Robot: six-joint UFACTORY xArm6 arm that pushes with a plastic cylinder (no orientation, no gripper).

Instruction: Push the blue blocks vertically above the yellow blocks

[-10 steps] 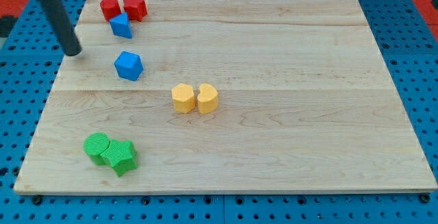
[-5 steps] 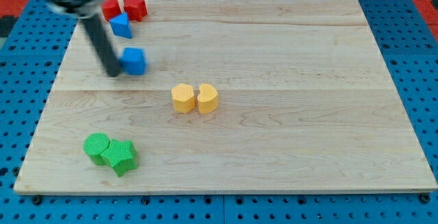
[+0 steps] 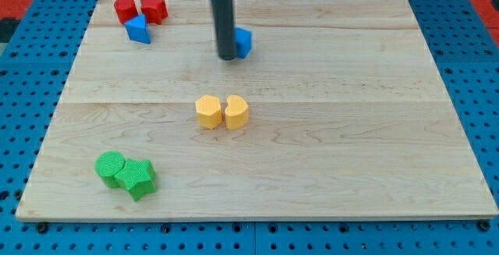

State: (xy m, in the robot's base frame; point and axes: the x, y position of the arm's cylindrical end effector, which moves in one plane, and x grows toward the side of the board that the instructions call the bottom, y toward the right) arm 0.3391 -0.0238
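My tip (image 3: pixel 227 54) rests on the board, touching the left side of a blue block (image 3: pixel 243 42) that the rod partly hides. This block sits above the two yellow blocks, a yellow hexagon-like one (image 3: pixel 208 111) and a yellow heart-like one (image 3: pixel 236 111), which stand side by side at the board's middle. A second blue block (image 3: pixel 138 29), triangular, lies at the view's top left, touching the red blocks.
A red cylinder (image 3: pixel 125 8) and a red star-like block (image 3: pixel 154 8) sit at the top left corner. A green cylinder (image 3: pixel 111 166) and a green star-like block (image 3: pixel 138 178) sit at the bottom left. The wooden board (image 3: pixel 351 130) lies on a blue pegboard.
My tip swept right and slightly up, pushing the blue block from the left part of the board to a spot above the yellow blocks.
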